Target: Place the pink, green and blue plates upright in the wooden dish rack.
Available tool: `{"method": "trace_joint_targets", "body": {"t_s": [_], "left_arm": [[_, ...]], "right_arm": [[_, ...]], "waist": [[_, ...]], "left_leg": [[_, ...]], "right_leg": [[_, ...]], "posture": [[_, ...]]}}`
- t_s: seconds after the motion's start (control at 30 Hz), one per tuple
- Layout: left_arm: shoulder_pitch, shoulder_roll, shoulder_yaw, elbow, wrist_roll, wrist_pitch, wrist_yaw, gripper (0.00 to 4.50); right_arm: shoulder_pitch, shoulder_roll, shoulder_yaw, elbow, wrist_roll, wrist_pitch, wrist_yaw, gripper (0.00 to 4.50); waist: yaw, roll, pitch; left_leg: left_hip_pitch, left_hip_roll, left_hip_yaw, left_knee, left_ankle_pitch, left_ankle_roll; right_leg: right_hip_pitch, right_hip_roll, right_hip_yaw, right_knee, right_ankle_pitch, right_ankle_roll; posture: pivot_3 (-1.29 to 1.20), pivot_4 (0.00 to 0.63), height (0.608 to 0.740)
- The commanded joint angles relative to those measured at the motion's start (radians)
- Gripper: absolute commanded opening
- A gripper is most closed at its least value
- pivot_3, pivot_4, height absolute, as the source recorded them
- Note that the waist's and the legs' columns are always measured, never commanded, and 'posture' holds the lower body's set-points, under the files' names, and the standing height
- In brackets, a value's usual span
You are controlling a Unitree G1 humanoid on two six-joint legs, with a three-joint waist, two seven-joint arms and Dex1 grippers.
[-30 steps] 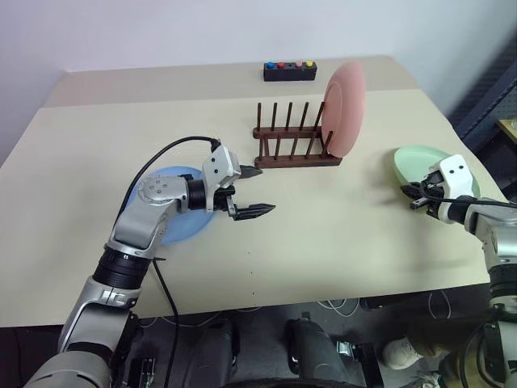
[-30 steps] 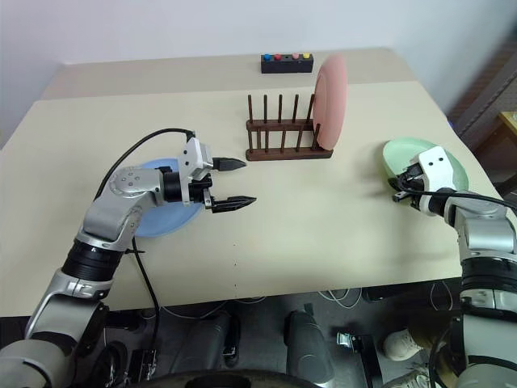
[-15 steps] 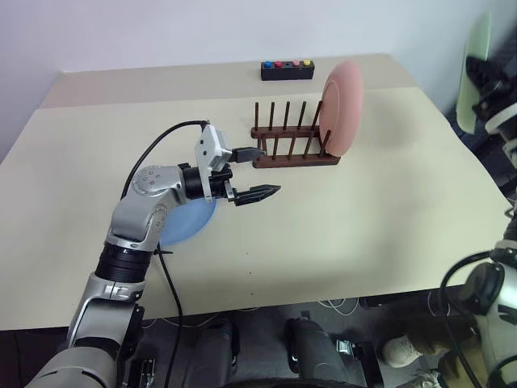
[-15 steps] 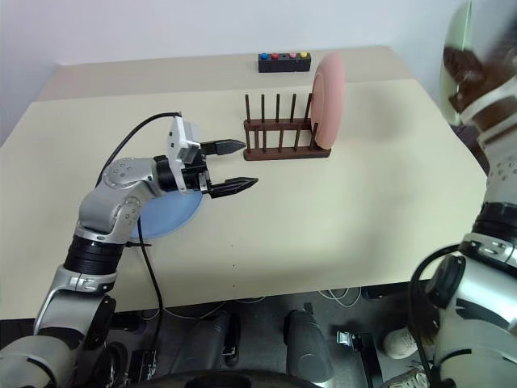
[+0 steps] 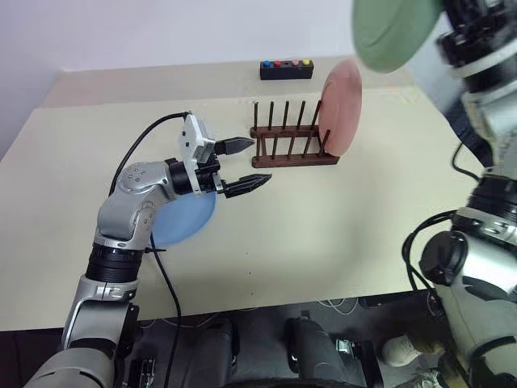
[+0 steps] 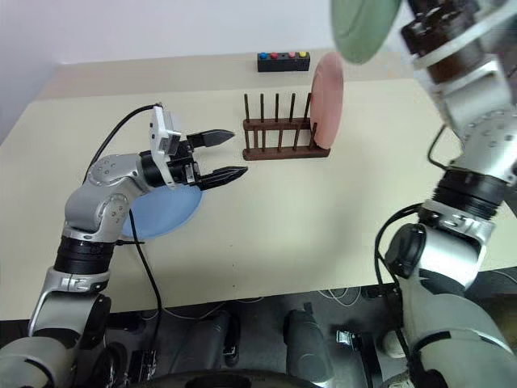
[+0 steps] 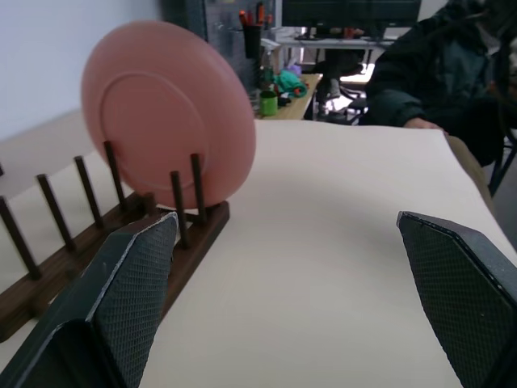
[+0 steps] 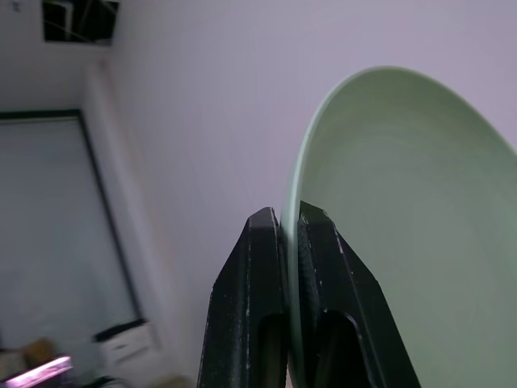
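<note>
So, table [image 5: 339,218]: it is carrying the rack and the blue plate
Wooden dish rack [image 5: 292,145]: it is keeping the pink plate [image 5: 341,108] upright at its right end
Blue plate [image 5: 187,223]: it is lying flat under my left arm
Green plate [image 5: 392,31]: I am lifting it high above the table, rim pinched
Right gripper [image 8: 291,230]: I am clamping both fingers on the green plate's edge
Left gripper [image 5: 242,166]: I am holding it spread wide and empty beside the rack

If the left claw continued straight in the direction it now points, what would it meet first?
Probably nothing on the table, passing in front of the wooden dish rack and the pink plate standing in its far end. The open left claw points along the table past the rack; depth is unclear.
</note>
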Motion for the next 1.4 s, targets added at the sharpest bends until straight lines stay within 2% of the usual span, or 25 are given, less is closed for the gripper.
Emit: {"method": "trace_joint_targets", "body": {"t_s": [0.03,0.23,0.57,1.4], "left_arm": [[0.012,0.013,0.027,-0.053,-0.024,0.005,0.010,4.50],[0.037,0.022,0.034,-0.094,-0.039,0.024,0.029,4.50],[0.059,0.048,0.035,-0.090,-0.037,0.006,0.020,4.50],[0.062,0.048,0.038,-0.112,-0.053,0.009,0.022,4.50]], "right_arm": [[-0.060,0.011,0.001,0.031,0.020,-0.012,0.032,0.03],[-0.073,0.064,0.055,0.165,-0.059,-0.060,0.066,0.03],[-0.066,0.137,0.062,0.317,-0.147,-0.142,0.087,0.03],[0.034,0.197,0.073,0.296,-0.224,-0.188,0.043,0.03]], "waist": [[0.003,0.000,0.000],[0.002,0.000,0.000],[0.001,0.000,0.000],[0.001,0.000,0.000]], "left_leg": [[0.000,0.000,0.000,0.000,0.000,0.000],[-0.001,-0.001,0.000,0.000,0.000,0.000],[-0.002,0.000,0.001,0.000,0.000,0.000],[-0.002,0.000,0.001,0.000,0.000,0.000]], "right_leg": [[0.000,0.000,0.000,0.000,0.000,0.000],[-0.001,-0.001,0.000,0.000,0.000,0.000],[-0.002,0.000,0.000,0.000,0.000,0.000],[-0.003,0.000,0.000,0.000,0.000,0.000]], "posture": [[0.00,0.150,0.740],[0.00,0.150,0.740],[0.00,0.150,0.740],[0.00,0.150,0.740]]}}
